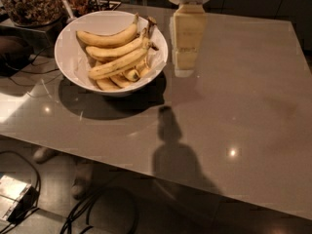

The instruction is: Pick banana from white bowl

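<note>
I am observing the banana (117, 64), long, yellow and faintly speckled, lying in the white bowl (68, 57). The tool (185, 67) is hovering just beside the bowl; I cannot tell how far open it is.

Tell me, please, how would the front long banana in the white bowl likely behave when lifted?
The banana looks firm, so it should lift stiffly. Its smooth, curved skin may swivel in a grip. It lies on shorter bananas in the white bowl, so those could shift. The end effector hangs beside the bowl.
</note>
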Motion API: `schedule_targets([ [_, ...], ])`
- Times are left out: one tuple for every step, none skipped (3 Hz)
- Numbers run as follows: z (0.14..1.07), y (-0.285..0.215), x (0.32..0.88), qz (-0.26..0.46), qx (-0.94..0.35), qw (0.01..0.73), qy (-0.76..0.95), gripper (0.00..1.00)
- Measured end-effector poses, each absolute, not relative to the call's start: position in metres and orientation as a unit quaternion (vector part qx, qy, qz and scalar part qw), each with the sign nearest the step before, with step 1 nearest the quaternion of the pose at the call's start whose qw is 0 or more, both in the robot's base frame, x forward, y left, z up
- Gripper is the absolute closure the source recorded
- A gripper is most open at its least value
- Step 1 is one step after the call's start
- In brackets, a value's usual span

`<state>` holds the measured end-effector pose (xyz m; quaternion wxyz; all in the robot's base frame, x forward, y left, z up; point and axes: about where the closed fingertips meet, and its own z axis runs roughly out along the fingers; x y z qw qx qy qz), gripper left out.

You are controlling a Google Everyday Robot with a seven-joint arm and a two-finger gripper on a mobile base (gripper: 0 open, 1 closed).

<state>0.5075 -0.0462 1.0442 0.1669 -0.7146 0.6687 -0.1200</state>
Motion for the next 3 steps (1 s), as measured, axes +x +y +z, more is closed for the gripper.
schedule_targets([
  [1.052,-0.040,0.509,-0.124,-0.714,0.184,0.663,0.00],
  [1.048,-0.021,0.522,-0.121,-0.713,0.194,0.662,0.00],
  [1.035,0.011,0.542,-0.108,-0.725,0.187,0.654,0.00],
])
